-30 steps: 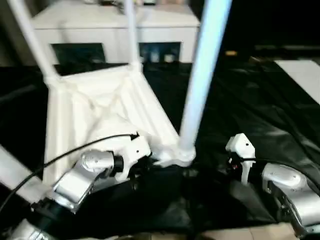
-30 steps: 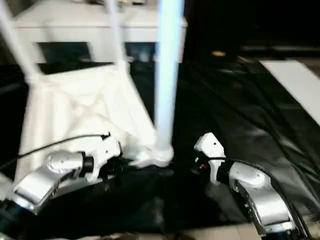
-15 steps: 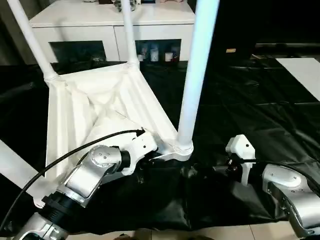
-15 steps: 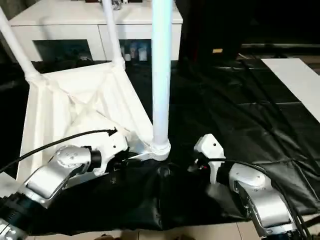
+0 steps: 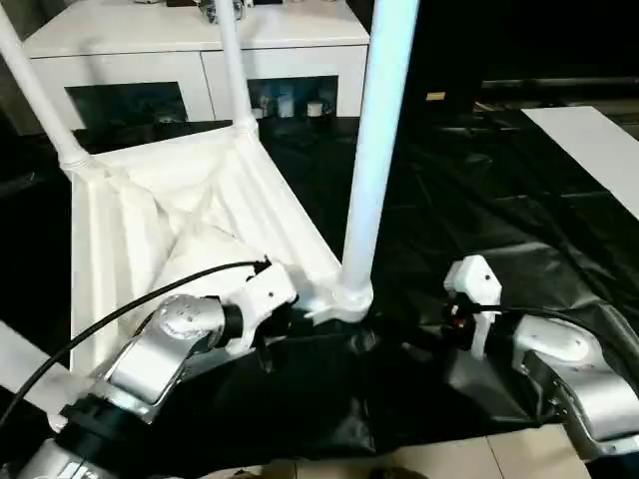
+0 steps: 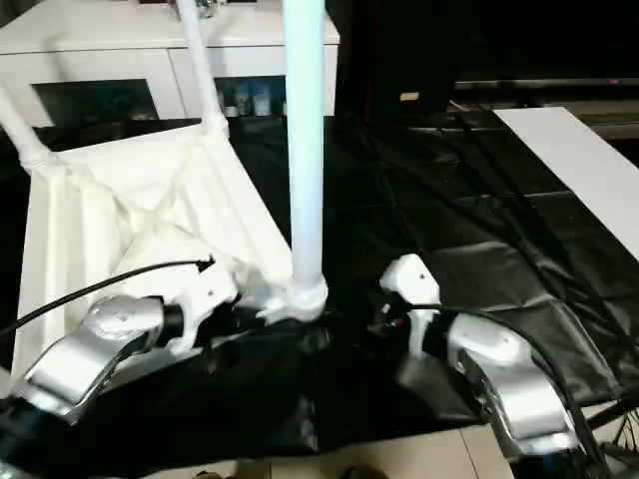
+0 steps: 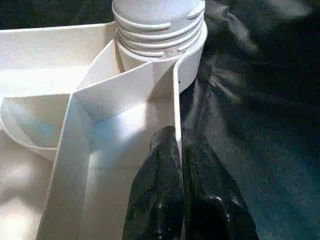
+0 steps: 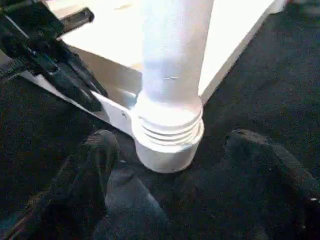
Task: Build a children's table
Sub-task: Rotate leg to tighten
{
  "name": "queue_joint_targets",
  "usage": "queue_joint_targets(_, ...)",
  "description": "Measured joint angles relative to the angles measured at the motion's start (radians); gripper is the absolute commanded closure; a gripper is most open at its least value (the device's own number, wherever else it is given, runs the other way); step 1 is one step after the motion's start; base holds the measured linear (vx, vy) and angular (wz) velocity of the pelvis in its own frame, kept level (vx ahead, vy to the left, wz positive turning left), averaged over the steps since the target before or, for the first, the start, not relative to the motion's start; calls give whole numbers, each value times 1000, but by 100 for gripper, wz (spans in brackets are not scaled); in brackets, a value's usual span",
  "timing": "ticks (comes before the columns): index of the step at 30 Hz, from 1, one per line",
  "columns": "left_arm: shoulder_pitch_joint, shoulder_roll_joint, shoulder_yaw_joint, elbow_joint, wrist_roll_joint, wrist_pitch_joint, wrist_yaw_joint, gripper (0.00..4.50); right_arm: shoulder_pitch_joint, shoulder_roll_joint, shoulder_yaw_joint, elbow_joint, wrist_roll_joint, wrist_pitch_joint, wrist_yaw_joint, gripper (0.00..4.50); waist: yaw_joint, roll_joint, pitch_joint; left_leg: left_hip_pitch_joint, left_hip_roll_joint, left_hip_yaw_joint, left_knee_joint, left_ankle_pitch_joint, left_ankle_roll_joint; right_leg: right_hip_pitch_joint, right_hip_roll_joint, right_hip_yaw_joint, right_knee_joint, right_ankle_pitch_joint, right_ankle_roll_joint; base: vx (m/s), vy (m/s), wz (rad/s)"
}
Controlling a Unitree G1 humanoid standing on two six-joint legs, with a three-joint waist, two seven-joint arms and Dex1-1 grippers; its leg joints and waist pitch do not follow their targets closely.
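Note:
The children's table lies upside down on a black sheet, its white ribbed tabletop [image 5: 150, 220] facing up. A leg [image 5: 374, 150] stands in the near right corner socket [image 5: 347, 299]. Two more legs [image 5: 232, 60] [image 5: 40, 90] rise at the far corners, and another [image 5: 20, 359] slants at the near left. My left gripper [image 7: 176, 137] is shut on the tabletop's thin rim wall just beside that near socket [image 7: 157, 30]. My right gripper [image 8: 182, 167] is open, one finger [image 8: 95, 170] on each side of the leg's base [image 8: 167, 135], apart from it.
A white cabinet [image 5: 200, 40] with glass-fronted shelves stands behind the tabletop. The black sheet [image 5: 519, 200] covers the floor around it, wrinkled near my arms. A white panel [image 5: 589, 140] lies at the far right. Light floor tiles [image 5: 499, 459] show at the near edge.
My left gripper's fingers have closed onto the tabletop's rim. The right gripper stays open by the leg's base. The whole picture has shifted, so the camera moved.

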Motion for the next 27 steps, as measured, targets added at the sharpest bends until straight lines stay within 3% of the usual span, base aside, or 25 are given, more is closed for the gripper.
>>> queue_joint_targets(4, -2, -8, -9, -11, 3, 3, -17, 450, -58, 18, 17, 70, -7, -10, 16, 6, 20, -1, -1, 2, 2, 13, -1, 4, 7, -1, 0, 13, 2, 24, 2, 0, 0, 0)
queue_joint_targets(9, -8, -11, -24, -15, 9, -26, -47, 450, -127, 22, 46, 142, -18, -26, 53, 6, 32, -1, -1, 1, 2, 21, 0, 5, 7, -2, 0, 24, 13, 27, 2, 0, 0, 0)
queue_joint_targets(15, -10, -13, -36, -28, 10, -27, -61, 450, -158, 22, 79, 201, -33, -40, 114, 6, 47, -2, -2, -2, 5, 21, -1, 5, 7, -2, 0, 22, 18, 23, 8, 0, 0, 0)
queue_joint_targets(27, -10, -10, -35, -24, 17, -31, -64, 450, -176, 17, 83, 258, -36, -77, 162, 118, 45, -3, -2, -2, 6, 21, 0, 5, 7, -1, 0, 22, 18, 20, 14, 0, 0, 0)
